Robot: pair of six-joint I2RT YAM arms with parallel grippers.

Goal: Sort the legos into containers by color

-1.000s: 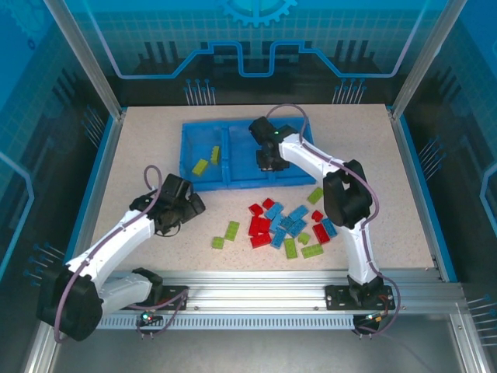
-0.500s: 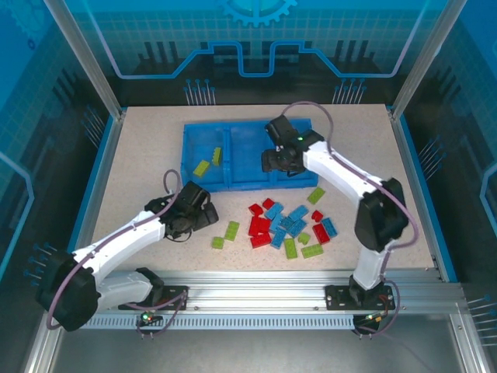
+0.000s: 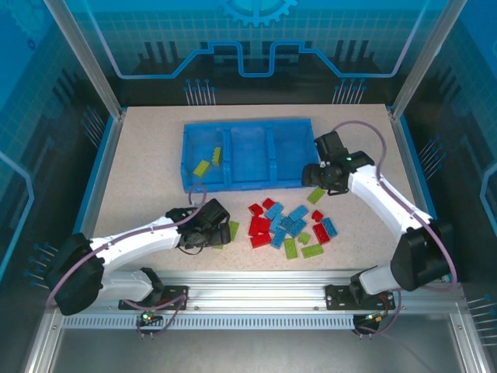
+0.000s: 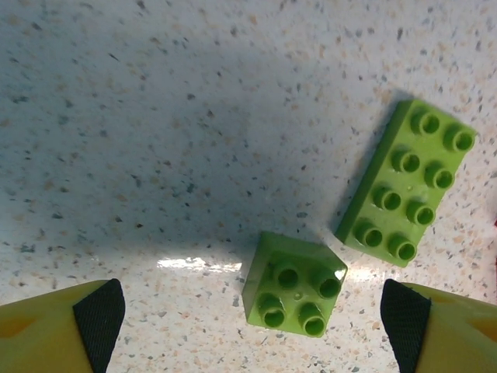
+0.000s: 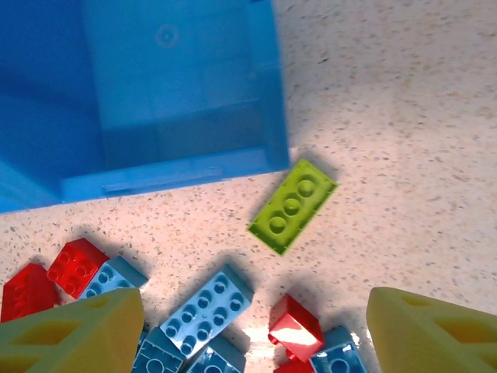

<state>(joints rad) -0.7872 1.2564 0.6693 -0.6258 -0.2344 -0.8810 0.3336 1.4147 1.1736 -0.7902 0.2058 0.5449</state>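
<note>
My left gripper (image 4: 250,320) hangs open low over the table, and a small yellow-green lego (image 4: 295,294) lies untouched between its fingertips. A longer yellow-green lego (image 4: 408,183) lies just past it. From above, that left gripper (image 3: 215,234) sits left of the mixed pile of red, light blue and yellow-green legos (image 3: 289,225). My right gripper (image 3: 311,176) stands open and empty by the right front corner of the blue tray (image 3: 247,184), the containers. Under it lie a yellow-green lego (image 5: 293,205), a light blue one (image 5: 206,303) and a red one (image 5: 295,330). Two yellow-green legos (image 3: 208,161) rest in the left compartment.
The tray's right compartment wall (image 5: 273,85) is close to the right gripper. Blue rails edge the table (image 3: 140,148) at left and right, and a metal frame runs along the near edge. Open tabletop lies left of the tray and at the far right.
The right arm swung from above the tray to its right front corner and its jaws opened. The left arm moved right and down over the yellow-green bricks.
</note>
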